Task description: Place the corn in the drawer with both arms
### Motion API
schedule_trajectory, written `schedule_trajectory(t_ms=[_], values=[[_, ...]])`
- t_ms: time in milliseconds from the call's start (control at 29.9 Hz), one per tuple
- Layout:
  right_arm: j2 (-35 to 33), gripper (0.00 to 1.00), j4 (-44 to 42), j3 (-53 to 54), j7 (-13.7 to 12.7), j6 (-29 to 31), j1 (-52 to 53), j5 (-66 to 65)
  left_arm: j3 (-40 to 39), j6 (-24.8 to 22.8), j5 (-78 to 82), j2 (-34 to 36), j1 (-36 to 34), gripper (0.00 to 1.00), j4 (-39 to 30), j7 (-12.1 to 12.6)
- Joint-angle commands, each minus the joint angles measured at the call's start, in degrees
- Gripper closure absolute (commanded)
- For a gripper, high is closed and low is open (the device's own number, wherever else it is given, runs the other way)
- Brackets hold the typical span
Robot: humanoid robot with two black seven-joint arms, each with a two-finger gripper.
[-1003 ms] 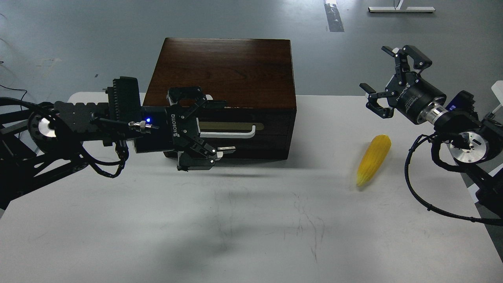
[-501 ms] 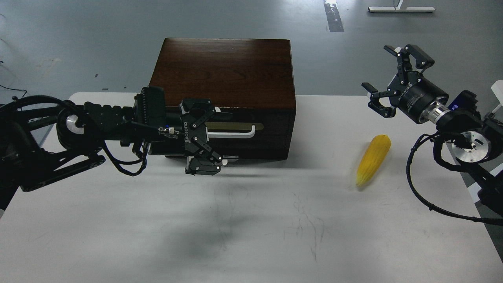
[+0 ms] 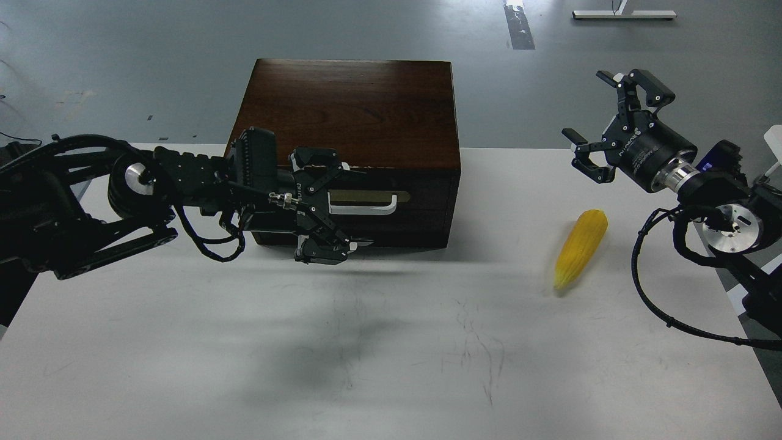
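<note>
The dark brown wooden box (image 3: 351, 104) stands at the back of the white table. Its drawer (image 3: 391, 201) is shut, with a brass plate and a white bar handle (image 3: 366, 206) on the front. My left gripper (image 3: 357, 206) is open, its fingers spread above and below the left end of the handle. The yellow corn (image 3: 580, 247) lies on the table to the right of the box, tip toward me. My right gripper (image 3: 589, 107) is open and empty, up in the air behind and above the corn.
The white table (image 3: 391, 354) stretches toward me with faint scuff marks. Its right edge runs close behind the right arm. Grey floor lies beyond the box.
My left arm has moved down and slightly right, keeping the open gripper at the left end of the handle. The right arm and corn have barely moved.
</note>
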Motion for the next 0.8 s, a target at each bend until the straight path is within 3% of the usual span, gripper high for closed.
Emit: schedule_trajectory(t_ms=[0, 769], values=[[0.0, 0.0, -0.1, 0.1, 0.0, 0.0, 0.0, 0.0, 0.7, 0.0, 0.0, -0.2, 0.0, 0.02, 0.4, 0.0], [0.0, 0.0, -0.1, 0.4, 0.1, 0.0, 0.0, 0.0, 3.8, 0.1, 0.2, -2.7, 0.1, 0.02, 6.0, 0.0]])
